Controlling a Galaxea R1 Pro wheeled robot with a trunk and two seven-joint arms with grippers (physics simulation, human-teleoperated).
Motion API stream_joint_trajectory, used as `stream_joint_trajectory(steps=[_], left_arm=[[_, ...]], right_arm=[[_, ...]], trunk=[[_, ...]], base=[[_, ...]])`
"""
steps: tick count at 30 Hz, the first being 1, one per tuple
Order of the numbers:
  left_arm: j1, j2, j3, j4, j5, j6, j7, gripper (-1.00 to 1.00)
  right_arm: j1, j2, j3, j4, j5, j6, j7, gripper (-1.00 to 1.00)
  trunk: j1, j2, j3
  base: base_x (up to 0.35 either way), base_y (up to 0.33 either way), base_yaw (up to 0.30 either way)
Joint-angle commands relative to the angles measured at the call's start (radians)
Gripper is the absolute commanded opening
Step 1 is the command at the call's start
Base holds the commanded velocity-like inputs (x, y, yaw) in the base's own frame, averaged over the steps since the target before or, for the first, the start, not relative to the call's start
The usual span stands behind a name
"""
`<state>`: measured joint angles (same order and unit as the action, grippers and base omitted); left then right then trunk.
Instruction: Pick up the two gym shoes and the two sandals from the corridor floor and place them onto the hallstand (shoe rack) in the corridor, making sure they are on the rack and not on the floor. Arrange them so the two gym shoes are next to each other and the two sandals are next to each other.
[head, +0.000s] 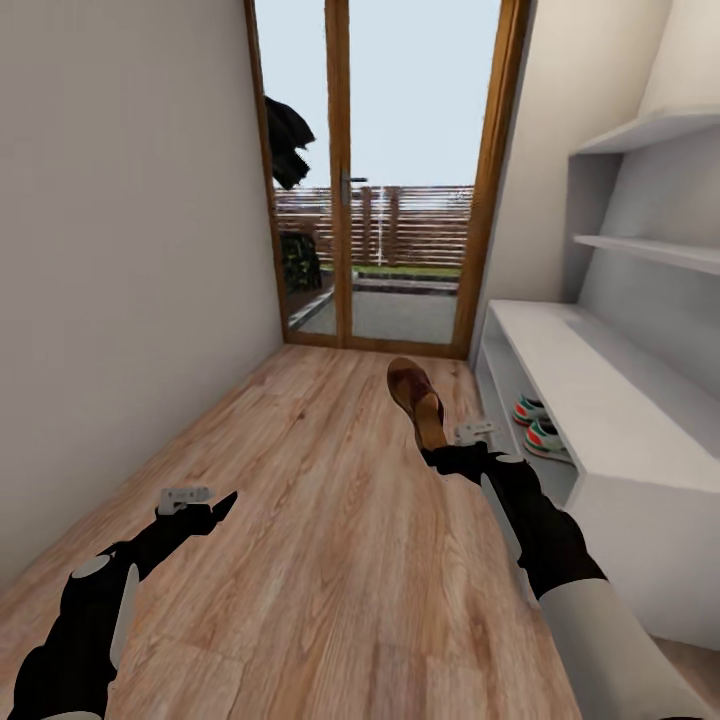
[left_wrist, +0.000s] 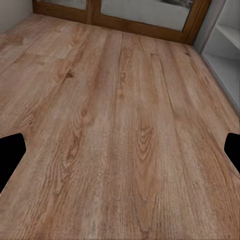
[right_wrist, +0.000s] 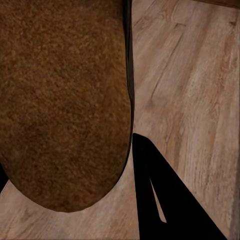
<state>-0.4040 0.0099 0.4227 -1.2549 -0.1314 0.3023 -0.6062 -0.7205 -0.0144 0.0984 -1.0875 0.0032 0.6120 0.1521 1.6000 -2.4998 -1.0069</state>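
Down the corridor, toward the glazed wooden door (head: 390, 170): the right arm is stretched forward, its gripper (head: 440, 450) clenched on one brown sandal (head: 417, 395), which it carries heel-first above the corridor floor (head: 300, 480), toe pointing at the door. From the right wrist camera the sandal's (right_wrist: 65, 100) broad brown face sits close against the lens, one dark finger (right_wrist: 160, 195) beside its rounded end, planks beneath. To the right, along the wall, the hallstand (head: 600, 390): pale grey, flat top bare, stepped wall shelves above. On its lower shelf two gym shoes (head: 538, 425) sit side by side, just touching or nearly so, red heels and green stripes facing out. The left arm hangs low on the other side, well apart; its gripper (head: 205, 505) is released, jaws spread over bare flooring. The left wrist camera shows wood grain (left_wrist: 120, 130) with a black fingertip (left_wrist: 10, 155) at each edge, nothing between them.
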Motion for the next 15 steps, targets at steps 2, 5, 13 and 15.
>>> stream_joint_trajectory(steps=[2,5,13,15], left_arm=[[-0.001,-0.001,0.002,-0.001,-0.007,0.005,-0.007,1.0],[-0.001,-0.001,0.002,-0.001,-0.007,0.005,-0.007,1.0],[-0.001,-0.001,0.002,-0.001,-0.007,0.005,-0.007,1.0],[-0.001,-0.001,0.002,-0.001,-0.007,0.005,-0.008,1.0]], right_arm=[[0.0,-0.001,0.001,-0.002,-0.003,0.006,-0.001,-1.0],[0.0,-0.001,0.001,-0.002,-0.003,0.006,-0.001,-1.0],[0.0,-0.001,0.001,-0.002,-0.003,0.006,-0.002,-1.0],[0.0,-0.001,0.001,-0.002,-0.003,0.006,-0.001,-1.0]], trunk=[[0.0,0.0,0.001],[0.0,0.0,0.001],[0.0,0.0,0.003],[0.0,0.0,0.004]], base=[[0.345,0.0,0.122],[0.347,0.0,0.033],[0.348,-0.002,0.071],[0.348,-0.043,0.211]])
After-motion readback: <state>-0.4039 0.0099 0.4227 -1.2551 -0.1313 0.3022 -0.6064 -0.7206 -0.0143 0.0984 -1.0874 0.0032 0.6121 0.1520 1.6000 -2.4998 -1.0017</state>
